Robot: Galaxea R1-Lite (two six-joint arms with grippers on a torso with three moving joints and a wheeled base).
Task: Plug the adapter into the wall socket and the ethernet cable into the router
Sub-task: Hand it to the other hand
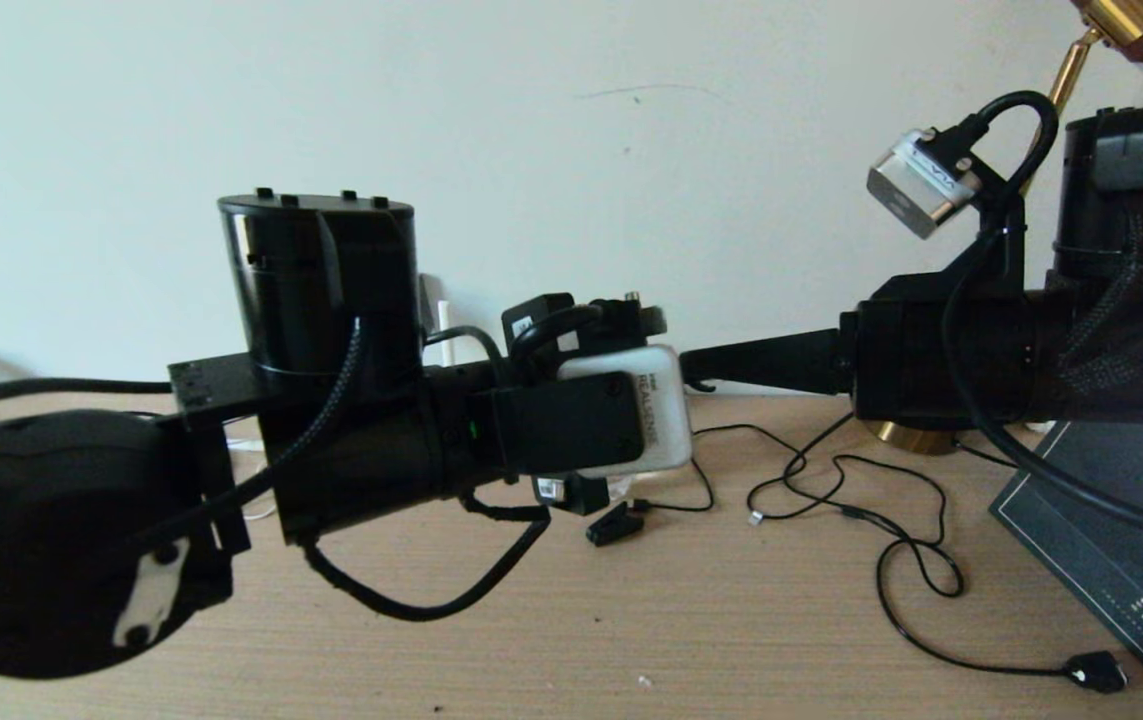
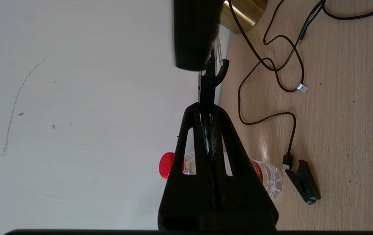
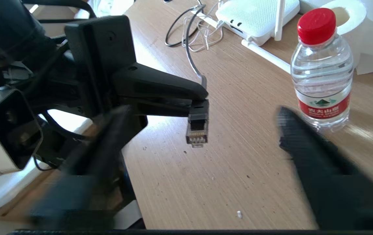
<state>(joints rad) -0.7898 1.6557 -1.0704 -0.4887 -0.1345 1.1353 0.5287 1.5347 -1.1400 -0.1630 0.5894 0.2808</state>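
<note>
The left hand [image 3: 193, 101] pinches the ethernet cable [image 3: 196, 125] by its plug above the worktop [image 3: 238, 169] while the open right hand [image 1: 696, 372] waits beside it, so turn the clear tip squarely toward the router [image 3: 258, 18] slot before pushing.

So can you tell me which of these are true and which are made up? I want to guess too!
1. The left gripper is pinching the plug end of the ethernet cable. True.
2. The ethernet cable is already plugged into the router. False: its plug hangs in the air above the table, apart from the router.
3. The water bottle has a blue cap. False: the cap is red.
4. The right gripper is open and holds nothing. True.
5. The water bottle is lying on its side. False: it stands upright on the table.
</note>
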